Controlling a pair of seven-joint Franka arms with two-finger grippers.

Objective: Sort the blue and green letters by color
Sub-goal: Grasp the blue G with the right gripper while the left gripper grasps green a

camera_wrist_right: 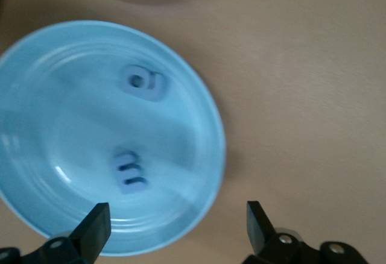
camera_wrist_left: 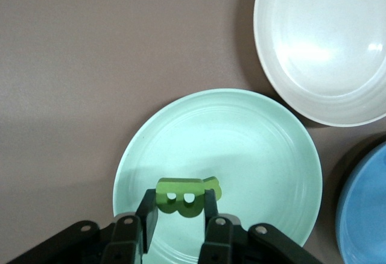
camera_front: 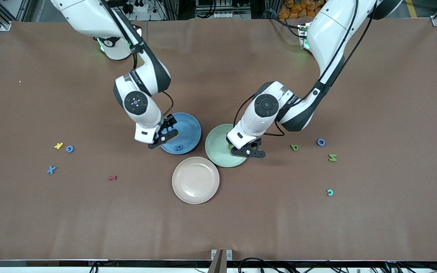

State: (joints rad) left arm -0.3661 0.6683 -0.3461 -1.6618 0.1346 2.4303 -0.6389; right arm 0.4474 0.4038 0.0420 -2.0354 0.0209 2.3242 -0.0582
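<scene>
My left gripper point(camera_front: 238, 149) is over the pale green plate point(camera_front: 218, 153) and is shut on a lime green letter B point(camera_wrist_left: 181, 196), held just above the plate point(camera_wrist_left: 253, 155). The letter shows beside the fingers in the front view point(camera_front: 230, 146). My right gripper point(camera_front: 164, 137) is open and empty over the blue plate's point(camera_front: 192, 129) rim toward the right arm's end. In the right wrist view the gripper point(camera_wrist_right: 175, 219) is over that plate point(camera_wrist_right: 36, 125), which holds two blue letters point(camera_wrist_right: 146, 83) point(camera_wrist_right: 128, 172). One blue letter point(camera_front: 179, 147) shows in the front view.
A beige plate point(camera_front: 195, 180) lies nearer the camera than both plates. Toward the right arm's end lie a blue O point(camera_front: 69, 149), a blue X point(camera_front: 51, 169), a yellow letter point(camera_front: 58, 145) and a dark red letter point(camera_front: 112, 177). Toward the left arm's end lie two green letters point(camera_front: 294, 147) point(camera_front: 332, 157), a blue O point(camera_front: 320, 142) and a teal letter point(camera_front: 330, 192).
</scene>
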